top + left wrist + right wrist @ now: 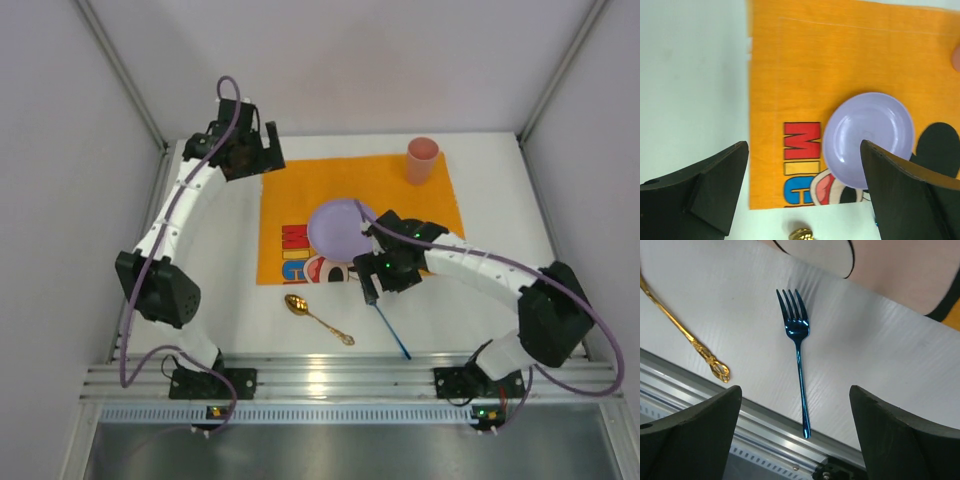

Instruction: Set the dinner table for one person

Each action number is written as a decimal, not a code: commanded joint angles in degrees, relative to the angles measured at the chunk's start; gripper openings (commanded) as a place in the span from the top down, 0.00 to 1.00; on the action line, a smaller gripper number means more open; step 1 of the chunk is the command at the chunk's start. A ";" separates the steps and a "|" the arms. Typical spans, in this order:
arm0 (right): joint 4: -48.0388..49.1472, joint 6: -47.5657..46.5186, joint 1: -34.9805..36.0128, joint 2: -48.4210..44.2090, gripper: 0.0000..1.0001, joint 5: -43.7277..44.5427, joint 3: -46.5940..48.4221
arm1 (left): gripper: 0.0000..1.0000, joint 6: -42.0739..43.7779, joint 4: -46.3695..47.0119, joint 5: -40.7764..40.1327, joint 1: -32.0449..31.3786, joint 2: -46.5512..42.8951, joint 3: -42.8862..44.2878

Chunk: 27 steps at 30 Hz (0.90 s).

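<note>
The dinner table (230, 290) is a white tabletop carrying an orange placemat (320, 180) with a lilac plate (338, 228) on it and a pink cup (421, 160) at its far right corner. A gold spoon (318, 318) and a blue fork (392, 330) lie on the bare table in front of the mat. My left gripper (252, 152) hangs open at the back left, off the mat; its view shows the plate (867, 135) mostly beyond the right jaw's tip, far below. My right gripper (795, 388) stands open above the fork (799, 355), holding nothing.
A ribbed aluminium rail (340, 380) runs along the near edge, just past the fork's handle end. White walls close in the table on the left, back and right. The spoon (685, 335) lies left of the fork.
</note>
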 commanded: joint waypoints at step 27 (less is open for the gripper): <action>13.00 2.47 11.10 20.90 1.00 5.65 -5.29 | 0.02 -5.28 -8.84 -3.22 1.36 -33.85 -35.86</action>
